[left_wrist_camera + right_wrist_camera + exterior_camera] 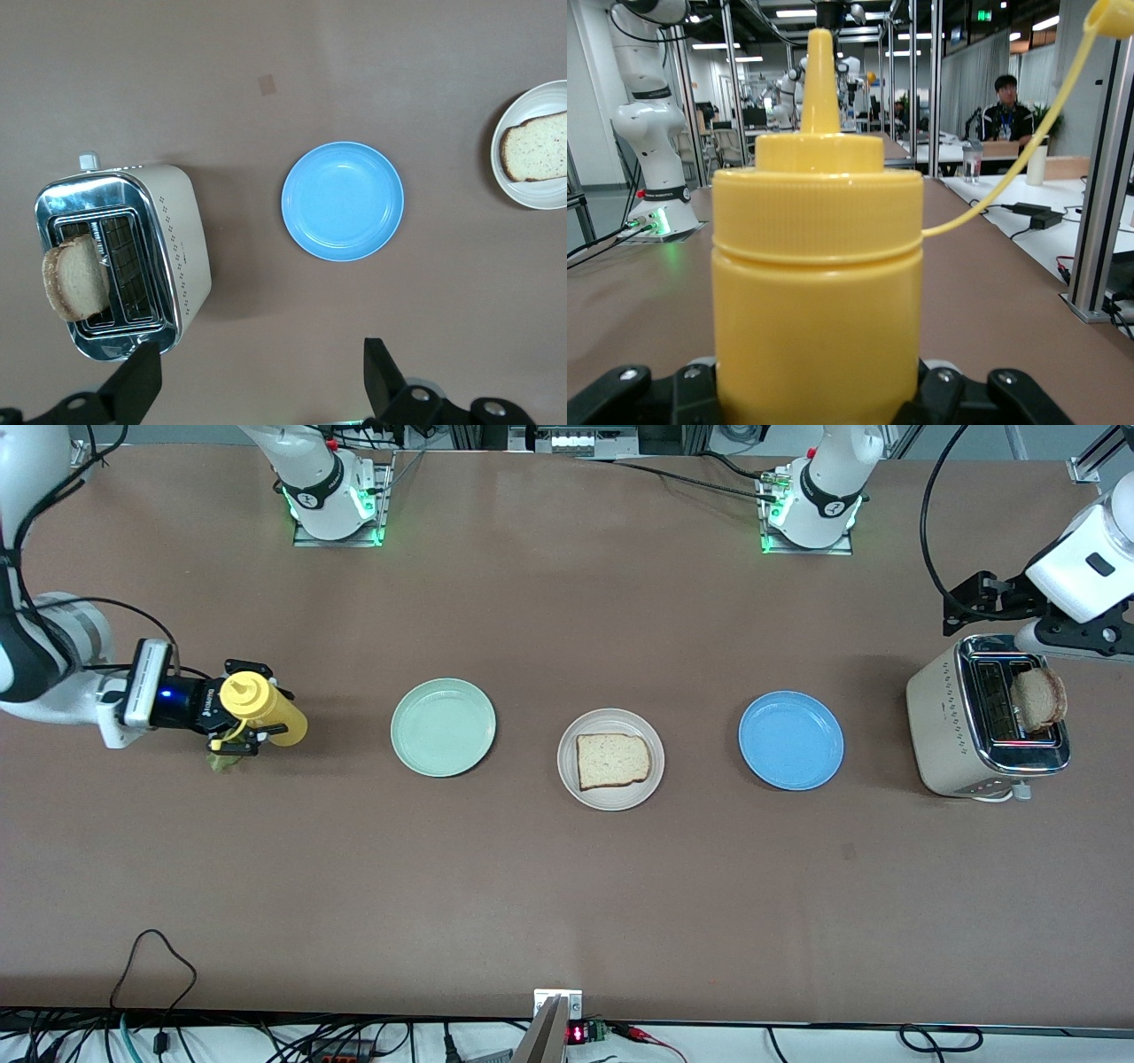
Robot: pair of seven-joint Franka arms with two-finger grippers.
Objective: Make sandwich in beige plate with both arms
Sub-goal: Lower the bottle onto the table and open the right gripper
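Observation:
One toast slice [611, 760] lies on the beige plate [611, 802] at the table's middle; both also show in the left wrist view, slice [537, 146] and plate [532, 200]. A second toast slice [1038, 700] [74, 280] sticks out of the toaster [939, 726] [182, 239]. A green lettuce leaf [223, 762] lies on the table under my right gripper. My right gripper [246, 719] [818, 394] is shut on an upright yellow squeeze bottle [266, 707] [818, 266]. My left gripper [970, 600] [259, 372] is open and empty, high beside the toaster.
A pale mint-green plate [443, 727] lies between the bottle and the beige plate. A blue plate [791, 740] [343, 201] lies between the beige plate and the toaster. Both are bare. The arms' bases [332, 505] stand along the back edge.

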